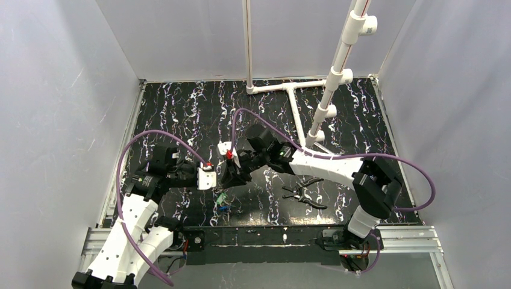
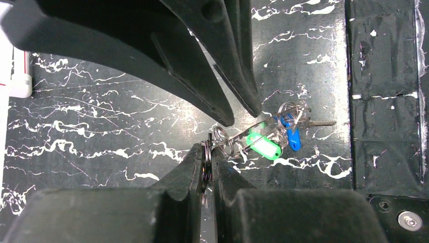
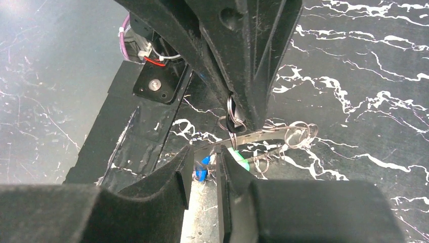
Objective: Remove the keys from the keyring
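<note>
My left gripper (image 2: 208,149) is shut on the keyring (image 2: 207,161), a thin silvery ring held edge-on between its fingertips above the table. A chain of small rings (image 2: 222,137) hangs from it with the green key (image 2: 264,146) and the blue key (image 2: 292,137). My right gripper (image 3: 205,154) is open with its jaws a little apart, tips close to the ring; the blue key (image 3: 202,168) shows through the gap and the green key (image 3: 239,158) shows beside it. In the top view the two grippers (image 1: 229,179) (image 1: 239,168) meet at mid-table and the green key (image 1: 222,198) dangles below.
Black-handled pliers (image 1: 305,192) lie on the marbled black table to the right of the grippers. A white pipe stand (image 1: 328,102) rises at the back right. White walls close in the sides and back. A metal rail (image 1: 283,236) runs along the near edge.
</note>
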You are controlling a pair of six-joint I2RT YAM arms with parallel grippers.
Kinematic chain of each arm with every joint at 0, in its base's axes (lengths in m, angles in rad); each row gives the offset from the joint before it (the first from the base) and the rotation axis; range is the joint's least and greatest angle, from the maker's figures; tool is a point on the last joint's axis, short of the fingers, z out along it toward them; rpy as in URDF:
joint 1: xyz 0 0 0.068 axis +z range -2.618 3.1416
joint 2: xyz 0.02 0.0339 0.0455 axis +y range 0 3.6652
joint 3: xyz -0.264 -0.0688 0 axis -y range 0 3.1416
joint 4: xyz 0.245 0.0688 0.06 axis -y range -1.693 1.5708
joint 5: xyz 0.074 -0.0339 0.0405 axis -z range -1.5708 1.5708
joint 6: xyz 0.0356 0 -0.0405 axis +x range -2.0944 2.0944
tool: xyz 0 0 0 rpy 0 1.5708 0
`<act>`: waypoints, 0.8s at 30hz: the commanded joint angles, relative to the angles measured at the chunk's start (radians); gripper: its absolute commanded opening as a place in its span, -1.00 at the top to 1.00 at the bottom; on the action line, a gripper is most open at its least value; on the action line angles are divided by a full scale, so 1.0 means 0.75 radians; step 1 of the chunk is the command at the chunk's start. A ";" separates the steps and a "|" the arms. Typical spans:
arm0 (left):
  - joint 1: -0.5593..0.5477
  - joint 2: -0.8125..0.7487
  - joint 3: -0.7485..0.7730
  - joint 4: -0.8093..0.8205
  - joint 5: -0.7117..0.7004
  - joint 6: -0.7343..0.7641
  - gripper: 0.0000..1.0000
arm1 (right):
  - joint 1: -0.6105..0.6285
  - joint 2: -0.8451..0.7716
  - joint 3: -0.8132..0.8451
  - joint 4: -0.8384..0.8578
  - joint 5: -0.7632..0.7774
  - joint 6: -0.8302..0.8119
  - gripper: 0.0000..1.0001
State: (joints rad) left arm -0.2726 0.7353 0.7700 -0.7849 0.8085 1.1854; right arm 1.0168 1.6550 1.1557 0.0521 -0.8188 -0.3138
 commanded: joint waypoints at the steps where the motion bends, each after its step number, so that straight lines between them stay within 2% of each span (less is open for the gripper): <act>1: -0.005 -0.028 0.040 0.003 0.068 0.017 1.00 | 0.016 0.027 0.063 0.016 -0.004 -0.052 0.38; 11: -0.006 -0.046 0.038 -0.026 0.077 0.047 1.00 | -0.044 -0.002 0.100 -0.059 -0.020 -0.059 0.27; 15: -0.005 -0.059 0.026 -0.036 0.090 0.076 1.00 | -0.059 -0.015 0.145 -0.186 -0.005 -0.138 0.18; 24: -0.006 -0.035 0.057 -0.036 0.107 0.075 1.00 | -0.014 0.035 0.197 -0.147 -0.002 -0.106 0.08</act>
State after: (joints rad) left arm -0.2726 0.7101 0.7700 -0.7940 0.8391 1.2308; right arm 0.9863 1.6772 1.2400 -0.0666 -0.8112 -0.3885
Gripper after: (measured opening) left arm 0.046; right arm 0.452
